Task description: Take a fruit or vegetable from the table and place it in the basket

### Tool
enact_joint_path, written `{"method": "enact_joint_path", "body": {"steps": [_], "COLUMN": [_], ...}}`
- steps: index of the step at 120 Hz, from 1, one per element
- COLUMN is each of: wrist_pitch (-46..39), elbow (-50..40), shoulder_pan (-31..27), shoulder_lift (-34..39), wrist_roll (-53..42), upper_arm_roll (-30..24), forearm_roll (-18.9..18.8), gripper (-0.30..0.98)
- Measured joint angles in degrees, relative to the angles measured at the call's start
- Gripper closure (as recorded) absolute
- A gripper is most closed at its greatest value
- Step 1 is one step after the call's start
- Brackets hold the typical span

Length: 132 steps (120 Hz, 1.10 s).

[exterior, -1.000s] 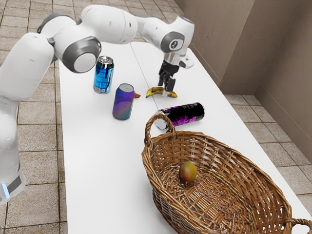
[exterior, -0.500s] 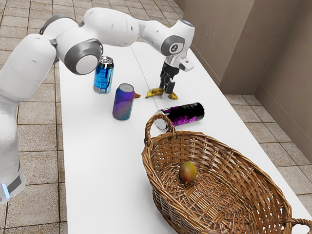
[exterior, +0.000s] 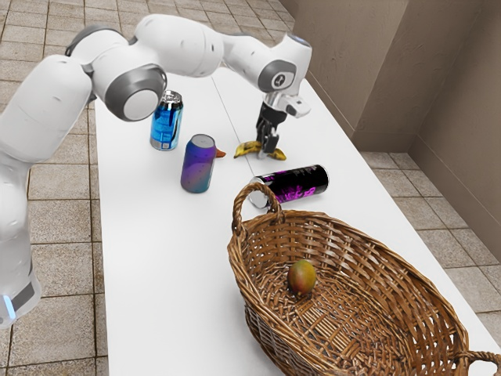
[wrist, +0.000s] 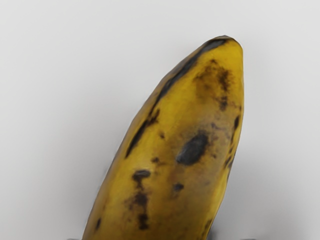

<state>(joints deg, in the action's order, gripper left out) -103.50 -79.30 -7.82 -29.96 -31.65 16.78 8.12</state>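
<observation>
mango (exterior: 301, 277) inside basket (exterior: 360, 251) | banana (exterior: 247, 148) on table (exterior: 156, 258), outside basket | gripper (exterior: 268, 147) at banana, finger state: can't tell | left: secure grip, lift, carry, release

The banana (wrist: 172, 150) is yellow with dark blotches, the basket (exterior: 376, 254) woven brown, the table (exterior: 164, 274) plain white.

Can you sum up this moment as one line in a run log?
claw at banana | grip unclear | banana on table | rounded fruit in basket | black can lying down
</observation>
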Motion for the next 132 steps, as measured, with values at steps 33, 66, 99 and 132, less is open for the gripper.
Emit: {"method": "enact_joint_path", "body": {"steps": [33, 66, 99, 132], "wrist_pitch": [1.0, 6.9, 12.6, 15.0], "elbow": [0.6, 1.0, 6.3, 7.3], "shoulder_pan": [0.7, 9.3, 20.7, 33.8], "shoulder_lift": [3.6, 17.5, 18.6, 18.3], "wrist_roll": [-0.5, -1.4, -1.7, -0.5], "upper_arm_roll": [0.2, -0.1, -2.2, -2.5], "forearm_roll": [-0.3, -0.4, -0.5, -0.5], "gripper": [0.52, 0.51, 0.52, 0.51]}}
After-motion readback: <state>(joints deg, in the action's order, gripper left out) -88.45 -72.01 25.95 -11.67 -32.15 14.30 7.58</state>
